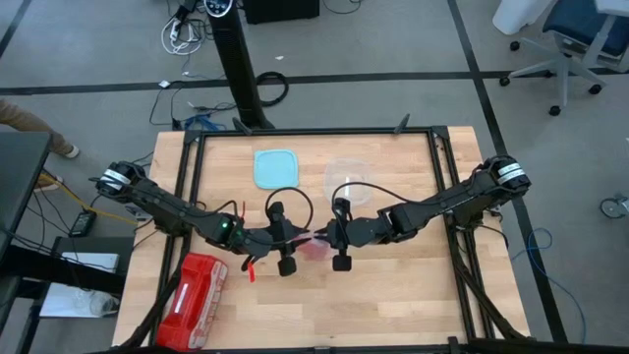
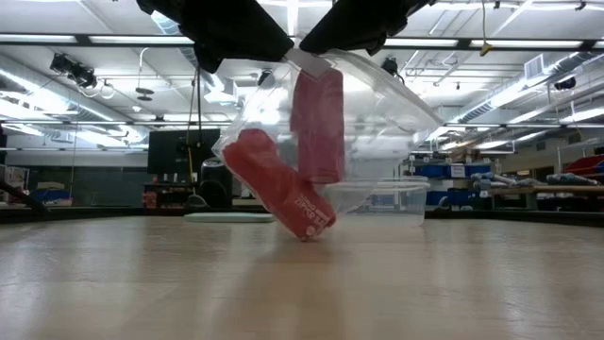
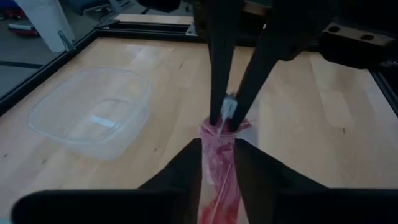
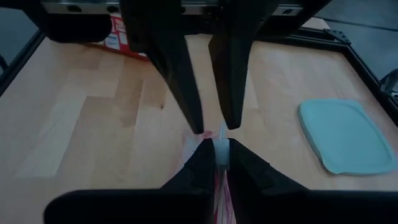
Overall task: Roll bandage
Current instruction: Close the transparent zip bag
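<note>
Clear plastic zip bag (image 2: 377, 113), lifted at frame centre, encloses the dusky pink-red fabric bandage (image 2: 278, 184), its long axis slanting down toward lower right. Right gripper (image 4: 221, 149) is pinched on the bag's top edge; left gripper (image 3: 217, 149), fingers spread, straddles it. The high view shows the pale blue lid (image 1: 275, 167).

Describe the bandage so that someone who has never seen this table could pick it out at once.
Start from the wooden table and find its middle, where the two dark arms meet tip to tip. Between the left pincer and the right pincer hangs the bandage, a dusky pink-red fabric strip inside a clear plastic bag. Unlike the glossy red case at the table's left edge, it is soft and matte.
</note>
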Controlling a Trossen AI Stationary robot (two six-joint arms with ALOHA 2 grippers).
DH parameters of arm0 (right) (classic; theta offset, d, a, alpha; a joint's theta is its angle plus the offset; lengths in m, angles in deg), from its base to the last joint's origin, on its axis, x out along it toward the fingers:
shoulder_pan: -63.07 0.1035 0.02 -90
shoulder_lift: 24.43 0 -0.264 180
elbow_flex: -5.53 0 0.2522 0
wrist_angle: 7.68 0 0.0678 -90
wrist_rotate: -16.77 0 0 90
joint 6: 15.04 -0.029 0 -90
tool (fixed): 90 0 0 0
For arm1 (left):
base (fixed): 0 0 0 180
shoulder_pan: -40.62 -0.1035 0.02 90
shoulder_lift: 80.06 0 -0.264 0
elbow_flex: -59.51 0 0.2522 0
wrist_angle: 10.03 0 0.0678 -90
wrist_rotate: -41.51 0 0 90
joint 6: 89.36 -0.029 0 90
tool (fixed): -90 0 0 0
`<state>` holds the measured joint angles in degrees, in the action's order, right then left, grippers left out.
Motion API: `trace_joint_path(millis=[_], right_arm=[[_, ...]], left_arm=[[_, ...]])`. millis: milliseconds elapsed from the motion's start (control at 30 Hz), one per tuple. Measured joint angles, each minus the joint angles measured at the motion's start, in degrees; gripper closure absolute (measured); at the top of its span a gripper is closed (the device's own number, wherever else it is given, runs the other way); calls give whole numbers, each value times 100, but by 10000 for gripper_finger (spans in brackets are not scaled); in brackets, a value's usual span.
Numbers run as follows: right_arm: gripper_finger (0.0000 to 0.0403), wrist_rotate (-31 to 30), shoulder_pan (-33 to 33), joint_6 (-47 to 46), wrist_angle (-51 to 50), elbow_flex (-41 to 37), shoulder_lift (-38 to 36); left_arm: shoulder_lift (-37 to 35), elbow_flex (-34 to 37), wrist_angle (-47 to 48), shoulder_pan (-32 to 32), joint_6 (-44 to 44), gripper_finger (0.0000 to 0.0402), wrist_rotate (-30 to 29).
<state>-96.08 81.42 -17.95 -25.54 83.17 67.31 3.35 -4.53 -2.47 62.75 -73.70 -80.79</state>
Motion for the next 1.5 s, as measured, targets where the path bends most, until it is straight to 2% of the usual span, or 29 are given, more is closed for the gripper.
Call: trace_joint_path(millis=[167,467,633,833,1500], right_arm=[[379,98,0,-4,14,0,0],[377,212,0,-2,107,0,-2],[378,221,0,0,87,0,-2],[377,240,-13,-18,-54,-24,4],[377,168,23,-672,-521,11,-121]], left_arm=[[0,0,-67,0,-33,286,22],[27,0,-316,-7,-207,288,5],[90,-9,-518,-24,-343,313,-57],[364,-11,-699,-75,-371,390,3],[433,-17,-773,-94,-605,401,-269]])
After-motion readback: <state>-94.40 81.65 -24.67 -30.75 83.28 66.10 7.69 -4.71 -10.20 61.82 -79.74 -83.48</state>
